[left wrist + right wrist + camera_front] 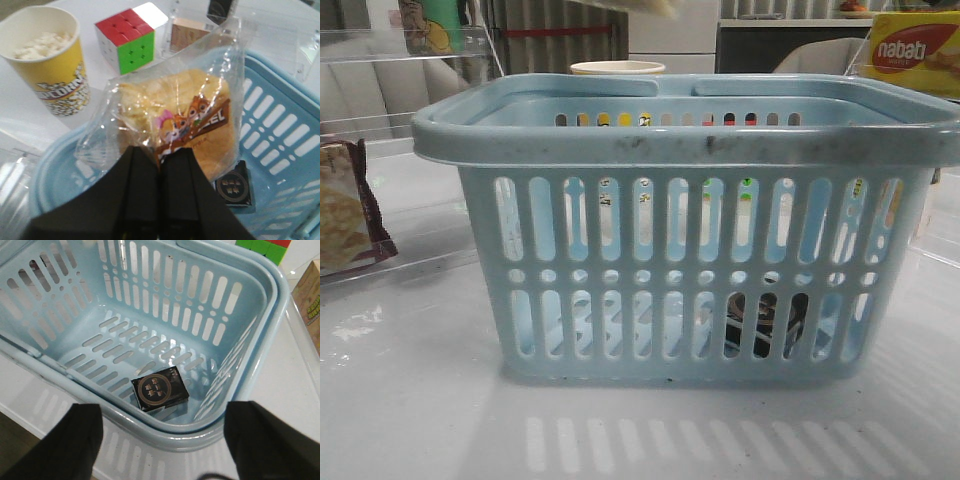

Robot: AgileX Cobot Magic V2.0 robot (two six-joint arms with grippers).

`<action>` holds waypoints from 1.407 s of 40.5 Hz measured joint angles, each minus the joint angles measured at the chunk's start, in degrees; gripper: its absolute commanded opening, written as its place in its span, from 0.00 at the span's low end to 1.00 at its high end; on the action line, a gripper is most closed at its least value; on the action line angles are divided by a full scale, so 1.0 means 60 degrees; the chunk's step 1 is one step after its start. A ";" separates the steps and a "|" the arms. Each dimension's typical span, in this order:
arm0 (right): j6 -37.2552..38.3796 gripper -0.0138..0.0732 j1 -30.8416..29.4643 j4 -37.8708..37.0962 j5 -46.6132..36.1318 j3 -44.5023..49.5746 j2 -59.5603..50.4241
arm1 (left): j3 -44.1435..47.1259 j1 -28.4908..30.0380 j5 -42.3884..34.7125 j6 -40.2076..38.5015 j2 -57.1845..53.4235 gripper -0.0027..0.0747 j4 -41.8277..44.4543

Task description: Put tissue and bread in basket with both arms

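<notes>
My left end effector [159,167] has its fingers pressed together on the clear wrap of the bread [192,120], which hangs over the basket [280,125] above its rim, the golden-brown piece showing a cartoon label. My right end effector [162,440] has its fingers spread wide apart with nothing between them, hovering above the basket's near rim. Below it the tissue [160,388], a small black packet with a round pale marking, lies flat on the slotted basket floor, close to one side wall; from the front it shows as a dark shape behind the lower slots [765,322]. Beyond the basket on the white surface [410,420] stand a yellow popcorn cup [47,62] and a colour cube [130,40]. A maroon-edged snack bag [345,205] leans at the left and a yellow nabati box [915,52] sits at the far right.
</notes>
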 measured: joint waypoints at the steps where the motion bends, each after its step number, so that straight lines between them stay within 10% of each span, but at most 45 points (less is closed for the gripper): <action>1: 0.0000 0.85 0.0000 0.0000 0.0000 0.0000 0.0000 | 0.0000 -0.0081 0.0000 0.0000 0.0113 0.21 0.0001; 11: 0.0000 0.85 0.0000 0.0000 0.0000 0.0000 0.0000 | 0.0030 -0.0383 0.0000 0.0000 0.0983 0.65 0.0075; 23: 0.0000 0.85 0.0000 0.0000 0.0000 0.0000 0.0000 | 0.0587 -0.0390 0.0042 0.0000 -0.0833 0.65 0.0096; 57: 0.0000 0.85 0.0000 0.0000 0.0000 0.0000 0.0000 | 0.8104 -0.0405 0.0098 -0.0614 -0.9456 0.65 0.0810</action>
